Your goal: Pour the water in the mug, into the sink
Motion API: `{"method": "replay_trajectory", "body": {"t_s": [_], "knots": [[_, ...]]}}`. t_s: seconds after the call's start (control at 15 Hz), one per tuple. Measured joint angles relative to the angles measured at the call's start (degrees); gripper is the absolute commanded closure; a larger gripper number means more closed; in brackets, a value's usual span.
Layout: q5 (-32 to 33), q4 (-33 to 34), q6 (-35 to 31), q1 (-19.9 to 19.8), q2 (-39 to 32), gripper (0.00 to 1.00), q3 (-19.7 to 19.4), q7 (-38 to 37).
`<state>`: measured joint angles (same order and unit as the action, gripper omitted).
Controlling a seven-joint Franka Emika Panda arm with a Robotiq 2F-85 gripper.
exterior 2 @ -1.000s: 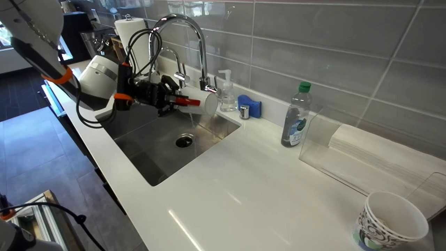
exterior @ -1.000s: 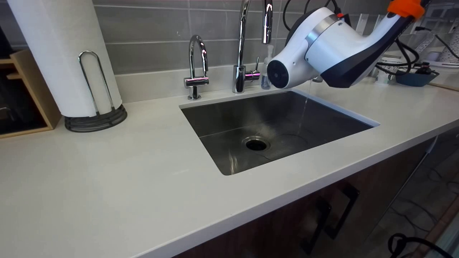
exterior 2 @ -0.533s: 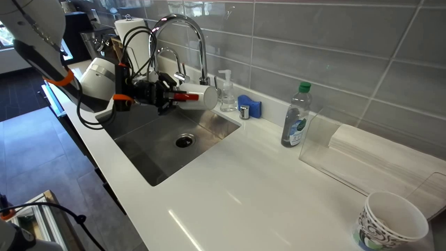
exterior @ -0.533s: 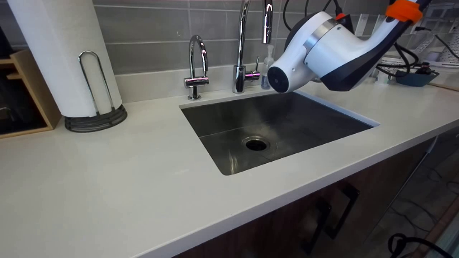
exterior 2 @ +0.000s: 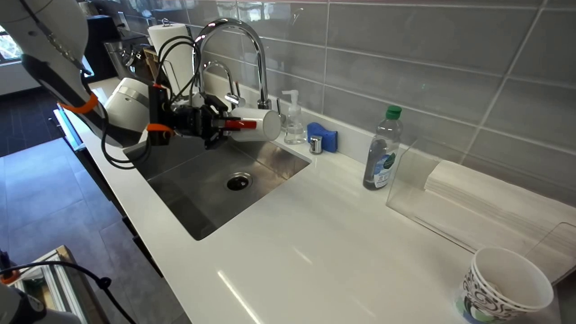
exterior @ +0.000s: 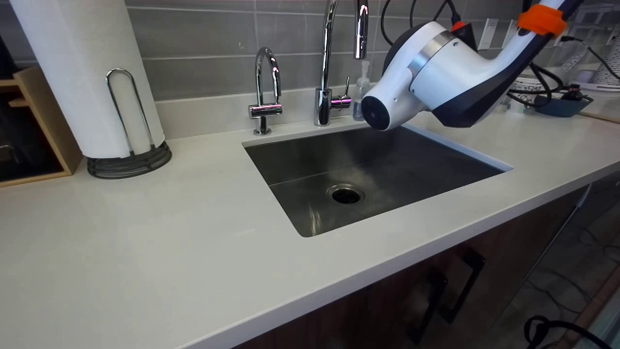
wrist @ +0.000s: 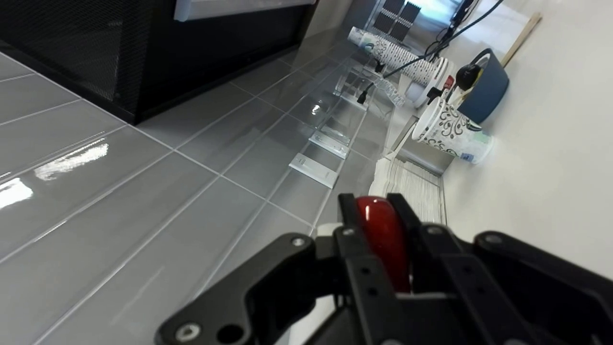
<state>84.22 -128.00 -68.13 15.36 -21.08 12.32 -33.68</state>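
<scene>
The white mug [exterior 2: 268, 125] lies on its side in the air over the back edge of the sink [exterior 2: 198, 193], in an exterior view. Its closed base faces that camera; its mouth and red inside are hidden. My gripper [exterior 2: 229, 124] is shut on the mug's red handle [exterior 2: 243, 125]. In the wrist view the gripper [wrist: 372, 201] clasps the red handle [wrist: 383, 235] between both fingers. The steel sink [exterior: 315, 169] with its round drain also shows in an exterior view, where arm links hide the mug and gripper. No water stream is visible now.
A tall faucet [exterior 2: 263, 67] and a small faucet [exterior: 261, 92] stand behind the sink. A soap pump [exterior 2: 294, 121], blue sponge holder [exterior 2: 330, 137] and green-capped bottle [exterior 2: 382, 153] line the wall. Paper cups [exterior 2: 499, 288], a napkin bin [exterior 2: 432, 211] and a paper towel roll [exterior: 92, 77] stand on the counter.
A thin water stream fell from the mug into the sink one second ago; it is gone half a second ago and now. The mug has risen slightly, and the wrist link has dropped a little.
</scene>
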Motion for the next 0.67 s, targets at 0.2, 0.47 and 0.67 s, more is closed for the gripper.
{"method": "replay_trajectory", "body": {"t_s": [0.2,0.47,0.67], "knots": [[0.05,0.16,0.18,-0.08,-0.08,0.95,0.1,-0.42],[0.08,0.37,-0.03,-0.15,-0.52,0.95,0.23,-0.4],[-0.19,0.39,-2.03,-0.29,-0.5,0.95,0.49,0.57]]}}
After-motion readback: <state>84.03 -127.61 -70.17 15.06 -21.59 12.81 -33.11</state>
